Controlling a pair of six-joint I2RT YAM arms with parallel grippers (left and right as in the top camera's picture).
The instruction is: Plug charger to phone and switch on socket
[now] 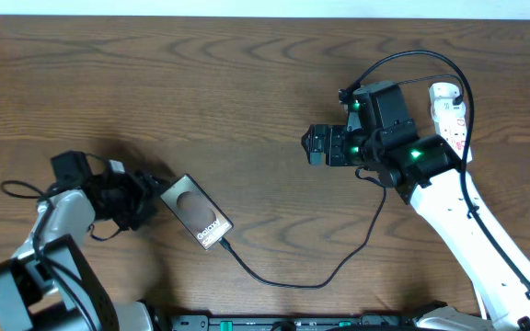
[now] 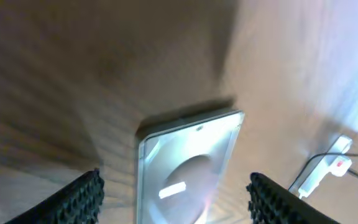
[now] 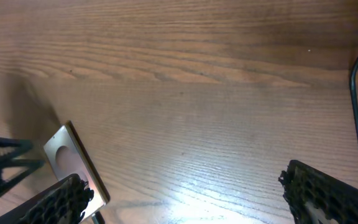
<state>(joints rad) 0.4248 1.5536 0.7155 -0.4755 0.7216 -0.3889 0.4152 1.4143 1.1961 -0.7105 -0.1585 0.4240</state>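
Where one phone lies, one charger.

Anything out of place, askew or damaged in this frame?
Nothing looks damaged or spilled. The phone lies flat but diagonal on the table, the charger curving away from its lower end. The socket sits at the far right, partly hidden by the right arm.

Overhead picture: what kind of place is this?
Probably a robot lab workbench: two robot arms work at a wooden table with a phone, a charger cable and a power strip.
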